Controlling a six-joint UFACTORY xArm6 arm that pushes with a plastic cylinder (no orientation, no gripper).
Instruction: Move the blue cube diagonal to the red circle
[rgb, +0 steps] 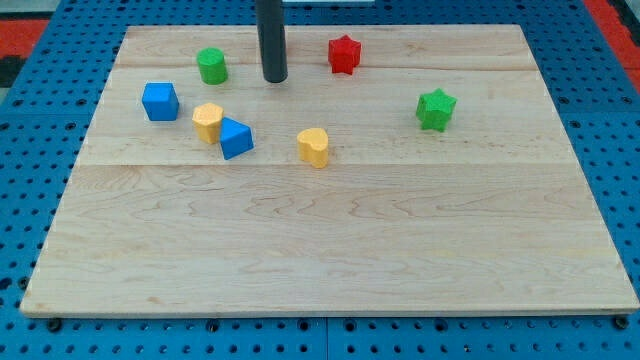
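Note:
The blue cube (160, 101) sits at the view's left, in the upper part of the wooden board (320, 250). No red circle shows; if one is there, the rod hides it. My tip (275, 79) rests on the board near the top centre, between the green cylinder (211, 66) on its left and the red star (344, 54) on its right. The tip is well right of the blue cube, a little higher in the view, and touches no block.
A yellow block (208, 122) and a second, angular blue block (236, 138) sit close together just right of and below the blue cube. A yellow heart-like block (313, 146) lies near the centre. A green star (435, 109) is at the right.

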